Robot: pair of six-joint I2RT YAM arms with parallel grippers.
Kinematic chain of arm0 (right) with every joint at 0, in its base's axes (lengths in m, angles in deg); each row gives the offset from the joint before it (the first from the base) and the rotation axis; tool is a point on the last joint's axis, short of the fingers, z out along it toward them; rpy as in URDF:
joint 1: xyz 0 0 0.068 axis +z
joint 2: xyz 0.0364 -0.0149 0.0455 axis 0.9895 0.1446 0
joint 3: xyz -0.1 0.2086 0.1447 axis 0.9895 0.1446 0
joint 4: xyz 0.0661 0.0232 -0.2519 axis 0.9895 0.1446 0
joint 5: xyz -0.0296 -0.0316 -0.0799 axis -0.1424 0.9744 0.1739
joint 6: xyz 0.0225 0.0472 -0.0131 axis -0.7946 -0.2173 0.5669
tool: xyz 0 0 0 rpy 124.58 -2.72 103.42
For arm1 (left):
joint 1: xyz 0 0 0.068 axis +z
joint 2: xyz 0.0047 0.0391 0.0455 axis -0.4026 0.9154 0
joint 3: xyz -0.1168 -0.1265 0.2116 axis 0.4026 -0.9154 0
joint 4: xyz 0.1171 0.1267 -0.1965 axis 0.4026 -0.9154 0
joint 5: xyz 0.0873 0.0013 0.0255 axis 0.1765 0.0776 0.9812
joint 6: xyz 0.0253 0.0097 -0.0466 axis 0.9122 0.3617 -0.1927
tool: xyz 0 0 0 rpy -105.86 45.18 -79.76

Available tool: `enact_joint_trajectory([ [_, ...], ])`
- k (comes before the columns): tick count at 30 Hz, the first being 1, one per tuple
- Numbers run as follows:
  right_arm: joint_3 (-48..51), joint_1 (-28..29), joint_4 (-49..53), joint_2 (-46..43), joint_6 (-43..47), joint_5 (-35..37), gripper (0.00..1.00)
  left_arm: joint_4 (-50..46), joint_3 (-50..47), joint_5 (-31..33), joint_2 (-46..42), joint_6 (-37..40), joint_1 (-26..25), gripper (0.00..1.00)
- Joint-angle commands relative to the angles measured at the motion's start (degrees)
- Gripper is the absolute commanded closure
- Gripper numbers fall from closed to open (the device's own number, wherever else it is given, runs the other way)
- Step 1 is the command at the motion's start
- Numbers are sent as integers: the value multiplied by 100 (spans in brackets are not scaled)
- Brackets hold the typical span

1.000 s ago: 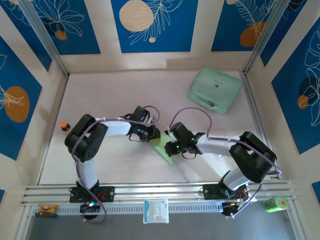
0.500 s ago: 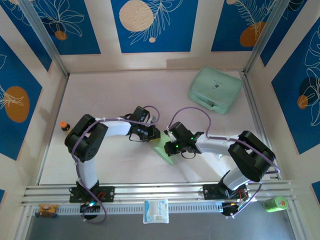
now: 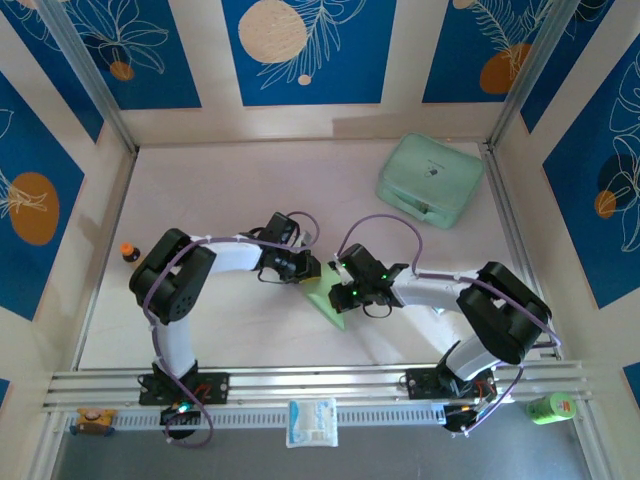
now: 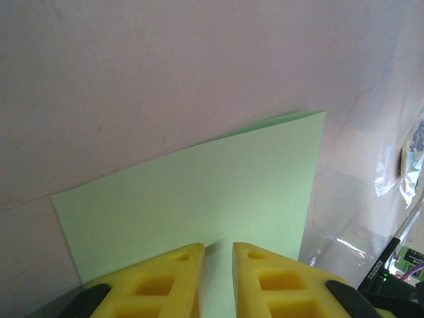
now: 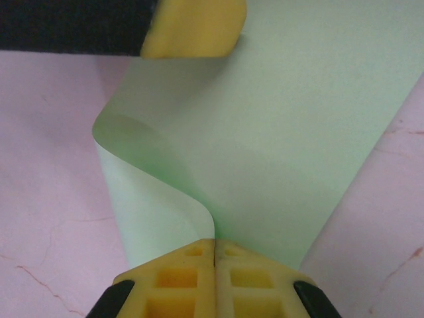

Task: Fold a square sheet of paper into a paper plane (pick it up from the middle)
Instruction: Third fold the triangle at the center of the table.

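The right gripper (image 5: 215, 244) is pinched fully together on the thin light-green square sheet of paper (image 5: 278, 132). It clamps the spot where one edge curls up and over in a soft loop. The left gripper (image 4: 218, 246) stands narrowly apart, its two yellow foam fingers (image 4: 173, 281) leaving a slim gap with the sheet under them. I cannot tell whether they actually grip it. From the right wrist, one of those fingers (image 5: 192, 26) touches the sheet's opposite edge. The sheet lies between the two grippers near the middle of the pale pink table (image 3: 220, 200), a little toward the near edge, with its free corner pointing at that edge. Against the pictures from a second ago almost nothing differs. Both grippers and the sheet sit in the same place, and only the right arm's elbow has edged slightly toward the left. There are two arms, two grippers and one sheet. There is also one thick mint-green rounded case (image 3: 430, 180) by the far right corner and one small dark bottle with an orange cap (image 3: 128, 252) at the left edge. One white-and-blue printed packet (image 3: 312, 422) lies on the near rail between the arm bases. One green can (image 3: 550, 407) stands past the near right corner.
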Motion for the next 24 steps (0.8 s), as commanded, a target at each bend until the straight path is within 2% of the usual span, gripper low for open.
enact_joint_trajectory([
  [1,-44,-21,-2,102,-46,-57,96,-128,-145,13,-32,-31,29,80],
  [16,-51,-26,25,168,-55,-62,96,-125,-63,-21,-30,0,33,79],
  [24,-35,-30,-32,213,-94,-82,96,-607,418,145,-175,304,29,76],
])
